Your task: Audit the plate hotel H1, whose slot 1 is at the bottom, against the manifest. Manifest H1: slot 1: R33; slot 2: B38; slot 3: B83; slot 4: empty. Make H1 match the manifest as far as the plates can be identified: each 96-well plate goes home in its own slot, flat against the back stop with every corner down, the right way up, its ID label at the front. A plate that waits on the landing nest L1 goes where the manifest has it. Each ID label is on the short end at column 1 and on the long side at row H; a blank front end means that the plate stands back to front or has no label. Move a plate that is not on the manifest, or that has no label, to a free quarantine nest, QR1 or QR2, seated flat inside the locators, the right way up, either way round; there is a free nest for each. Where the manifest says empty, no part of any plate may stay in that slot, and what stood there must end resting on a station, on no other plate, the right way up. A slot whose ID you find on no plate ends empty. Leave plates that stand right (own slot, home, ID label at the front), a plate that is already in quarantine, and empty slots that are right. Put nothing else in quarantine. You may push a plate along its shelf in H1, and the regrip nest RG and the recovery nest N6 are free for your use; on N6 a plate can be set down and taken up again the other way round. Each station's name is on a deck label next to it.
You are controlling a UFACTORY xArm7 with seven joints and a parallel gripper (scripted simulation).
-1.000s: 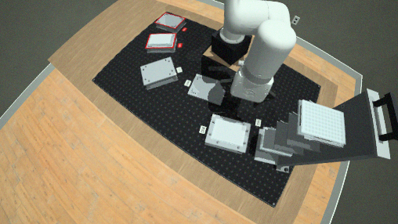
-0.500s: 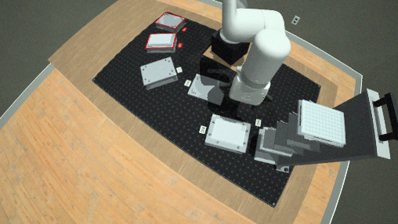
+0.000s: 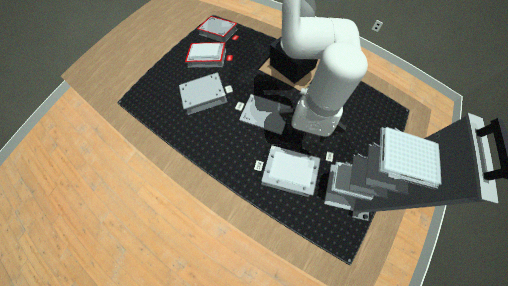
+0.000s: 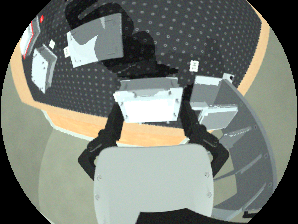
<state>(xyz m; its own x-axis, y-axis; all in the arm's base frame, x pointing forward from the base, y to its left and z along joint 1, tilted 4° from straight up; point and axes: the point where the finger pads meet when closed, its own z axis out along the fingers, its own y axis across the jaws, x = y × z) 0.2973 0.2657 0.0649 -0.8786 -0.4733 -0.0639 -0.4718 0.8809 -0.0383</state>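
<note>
Pincer fully open, fingers spread wide, holding nothing, touching nothing. In wrist view it hangs over plate on nest, plate framed between fingers but below them. Top view: arm upper centre, plate on nest lower centre on dark surface. Hotel at right, well plate on its top shelf. Two red-edged nests upper left, each carrying plate.

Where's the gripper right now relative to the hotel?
In the top view the open gripper hangs under the arm at mid-deck, left of the plate hotel and above the plate on the near nest.
</note>
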